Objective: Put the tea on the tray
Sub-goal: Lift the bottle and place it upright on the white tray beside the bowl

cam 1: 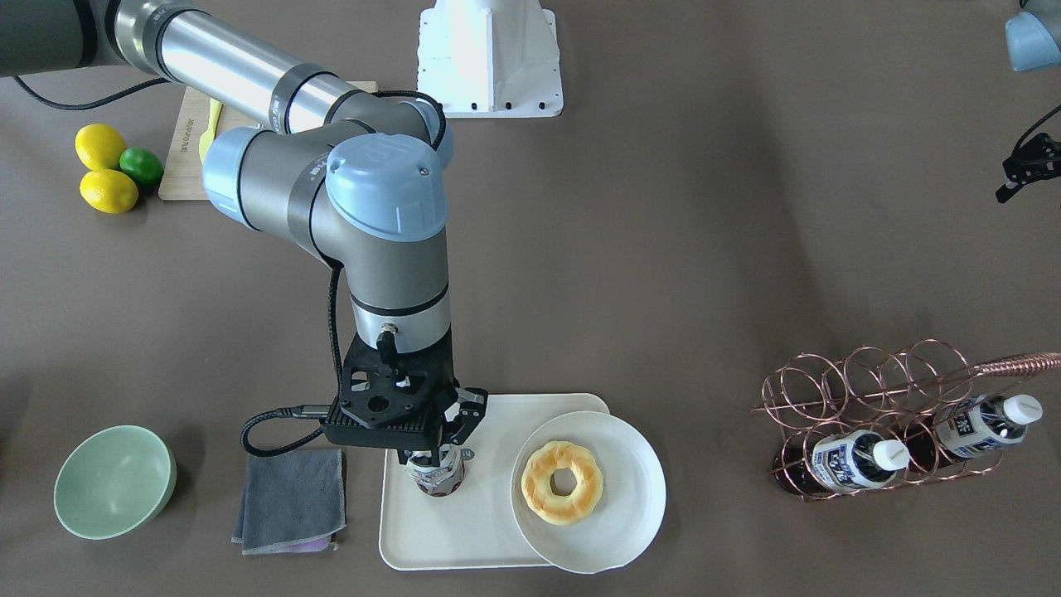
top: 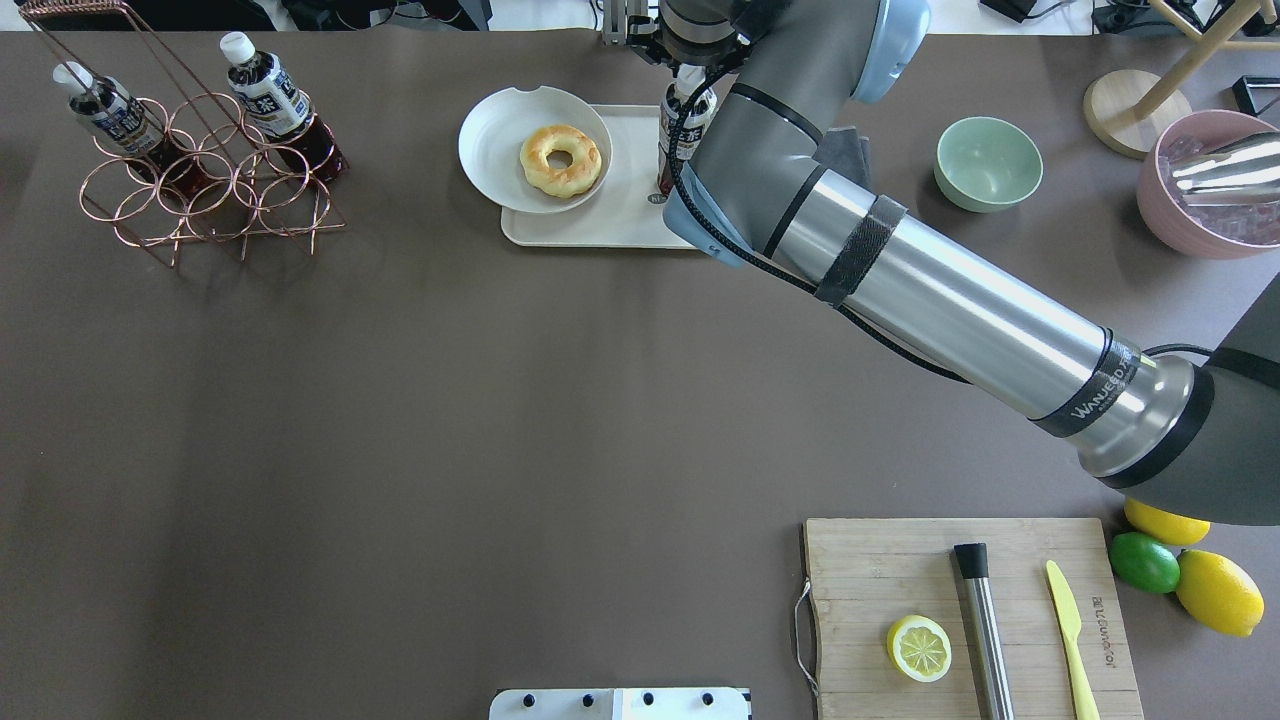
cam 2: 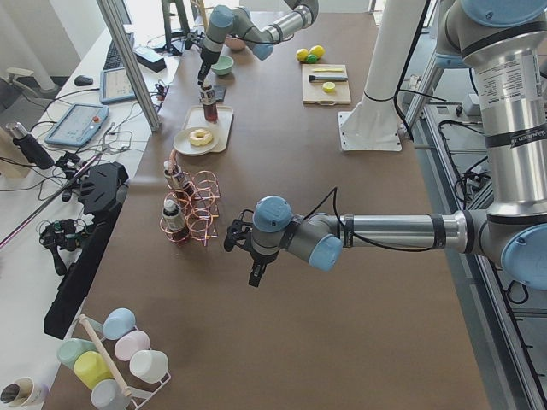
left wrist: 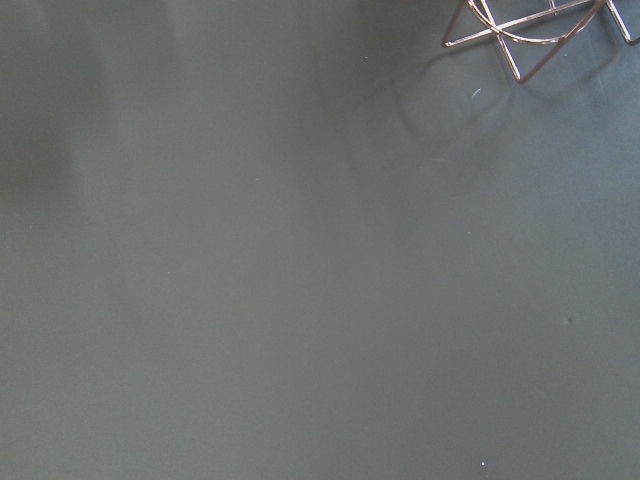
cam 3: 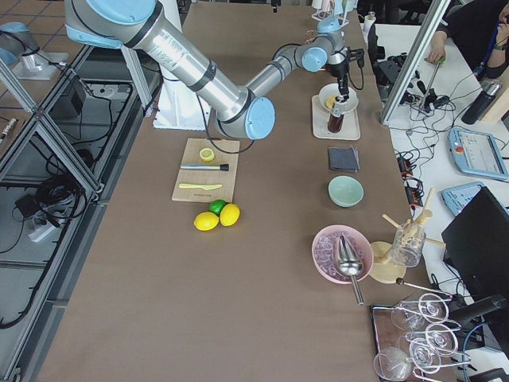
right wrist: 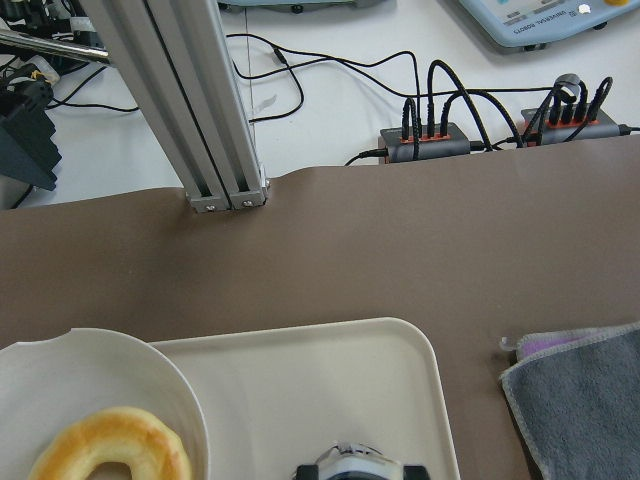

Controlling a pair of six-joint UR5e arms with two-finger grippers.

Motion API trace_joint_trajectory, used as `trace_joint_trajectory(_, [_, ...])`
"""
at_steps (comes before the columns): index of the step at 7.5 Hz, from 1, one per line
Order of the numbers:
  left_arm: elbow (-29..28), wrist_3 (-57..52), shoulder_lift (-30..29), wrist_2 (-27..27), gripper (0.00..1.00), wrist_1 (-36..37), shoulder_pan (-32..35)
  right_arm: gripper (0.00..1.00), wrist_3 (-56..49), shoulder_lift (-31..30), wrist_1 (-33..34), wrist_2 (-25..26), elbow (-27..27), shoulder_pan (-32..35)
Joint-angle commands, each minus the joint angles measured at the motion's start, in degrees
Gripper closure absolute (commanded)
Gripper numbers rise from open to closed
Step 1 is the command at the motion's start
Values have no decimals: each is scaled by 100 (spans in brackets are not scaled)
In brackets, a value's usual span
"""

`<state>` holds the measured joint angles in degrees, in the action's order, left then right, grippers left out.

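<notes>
The tea is a small bottle of dark liquid with a white cap. It stands upright on the near-left part of the cream tray. My right gripper comes down from above and is shut on the tea's upper part. In the right wrist view only the tea's cap shows, at the bottom edge over the tray. My left gripper hangs over bare table by the rack, partly cut off. It is open.
A round white plate with a doughnut overlaps the tray's right side. A grey cloth and a green bowl lie left of the tray. A copper wire rack holds two more bottles. A wooden board and lemons lie near the robot.
</notes>
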<state>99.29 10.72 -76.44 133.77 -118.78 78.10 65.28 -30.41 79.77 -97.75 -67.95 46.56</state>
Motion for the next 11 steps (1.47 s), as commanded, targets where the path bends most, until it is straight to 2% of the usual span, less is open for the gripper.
trace_joint_trajectory(1, [-6,0,-3,0,1,4,4,100,-24,-18,-41,-7,-17,2])
trace_joint_trajectory(2, [-7,0,-3,0,1,4,4,34,-33,-18,-110,1,-26,11])
trace_joint_trajectory(3, [-7,0,-3,0,1,-5,4,0,-25,-18,-128,10,-26,11])
trace_joint_trajectory(4, [2,0,-3,0,1,4,12,0,-24,0,-129,-42,-43,46])
trace_joint_trajectory(6, [28,-9,-3,0,1,-5,13,0,37,35,-94,-462,-148,212])
trace_joint_trajectory(9, [-251,-35,15,500,1,145,319,0,-190,-52,195,-2147,-358,1141])
trace_joint_trajectory(10, [-296,-44,-11,684,1,205,338,0,-600,-271,649,-2726,-673,1536])
trace_joint_trajectory(11, [-270,-61,-47,712,1,467,477,0,-1388,-838,1124,-3359,-1311,2027])
